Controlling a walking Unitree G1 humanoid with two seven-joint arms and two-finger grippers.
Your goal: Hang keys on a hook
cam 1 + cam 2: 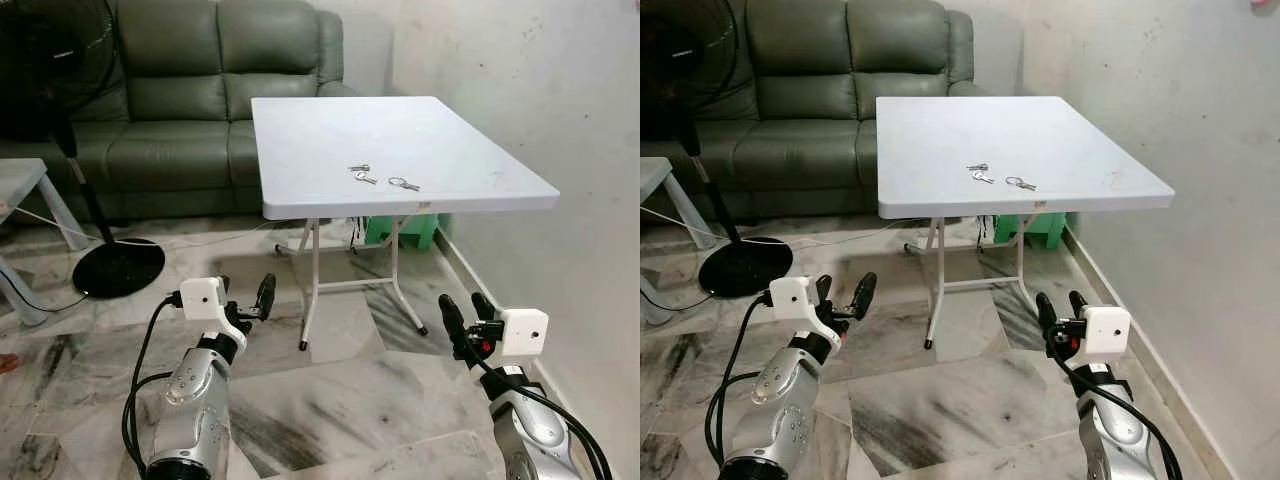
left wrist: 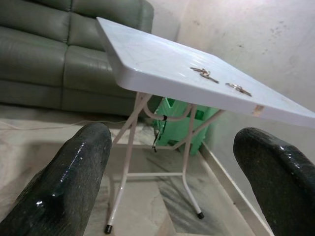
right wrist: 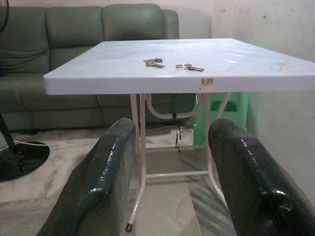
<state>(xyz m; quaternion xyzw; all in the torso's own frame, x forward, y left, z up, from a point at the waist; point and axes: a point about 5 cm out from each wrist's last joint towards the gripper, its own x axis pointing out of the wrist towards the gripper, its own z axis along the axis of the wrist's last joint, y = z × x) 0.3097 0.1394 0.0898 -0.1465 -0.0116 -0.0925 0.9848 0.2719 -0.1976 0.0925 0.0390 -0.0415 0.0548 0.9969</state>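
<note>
Keys lie in two small bunches on the white desk [image 1: 300, 130], side by side toward its near edge and about midway between the near right corner and the left. One bunch [image 1: 361, 174] sits just left of the other bunch [image 1: 404, 184]; they lie near each other without touching. Each bunch stretches roughly along the near edge rather than pointing at the robot.

Both arms are held low, short of the desk and slightly above the level of its top. The left gripper [image 1: 246, 298] has its jaws spread wide and holds nothing; the right gripper [image 1: 467, 309] is likewise parted and empty. The keys lie forward from both, and I judge the right arm nearer. No hook can be made out.
</note>
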